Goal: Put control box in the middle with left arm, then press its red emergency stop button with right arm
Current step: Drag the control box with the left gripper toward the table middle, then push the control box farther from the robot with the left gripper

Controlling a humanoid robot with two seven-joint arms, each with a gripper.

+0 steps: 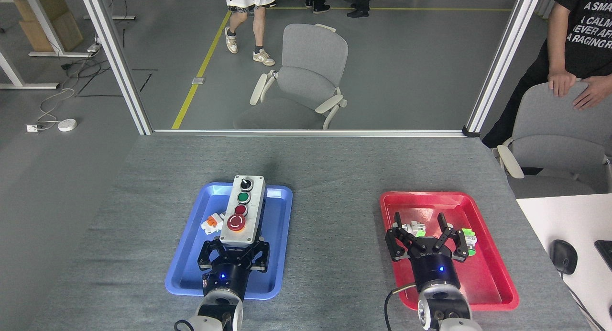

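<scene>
Left gripper (234, 252) clamps one long light-grey control box (242, 209), over blue plastic tray (275, 254). Right gripper (427, 236) spread above red plastic tray (487, 278). Bare grey table (334, 226) between both trays.

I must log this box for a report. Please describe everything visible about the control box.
The control box is a long light-grey box on a black base. Along its top run a black knob, a green button, a small red button and the large red emergency stop button. The left gripper holds its near end over the blue tray.
</scene>
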